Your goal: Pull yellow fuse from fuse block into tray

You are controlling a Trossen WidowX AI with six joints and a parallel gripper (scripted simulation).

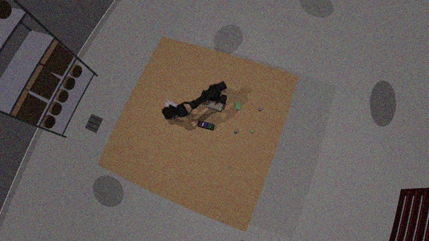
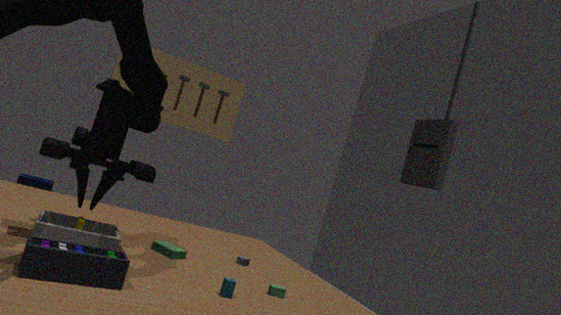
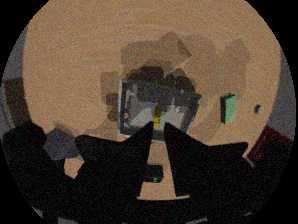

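The yellow fuse (image 2: pixel 79 223) (image 3: pixel 157 117) stands roughly upright inside the outline of the grey tray (image 1: pixel 215 106) (image 2: pixel 76 238) (image 3: pixel 121 107). Its lower end is hidden by the tray wall in the exterior view, so I cannot tell if it touches the tray floor. My gripper (image 2: pixel 85 207) (image 3: pixel 158 124) is slightly open, with a narrow empty gap between its fingertips, just above the fuse. The dark fuse block (image 1: pixel 208 128) (image 2: pixel 72 267) (image 3: pixel 154 171) stands beside the tray, holding a purple fuse (image 2: pixel 45 243), a white fuse (image 2: pixel 62 247), a blue fuse (image 2: pixel 79 249) and a green fuse (image 2: pixel 111 254).
A green block (image 1: pixel 237 105) (image 2: pixel 169 250) (image 3: pixel 228 109) lies right of the tray. Further right are a teal block (image 1: pixel 235 131) (image 2: pixel 227 288), a small green block (image 1: pixel 251 131) (image 2: pixel 276 290) and a small grey-blue block (image 1: pixel 260 109) (image 2: pixel 242 261) (image 3: pixel 257 108).
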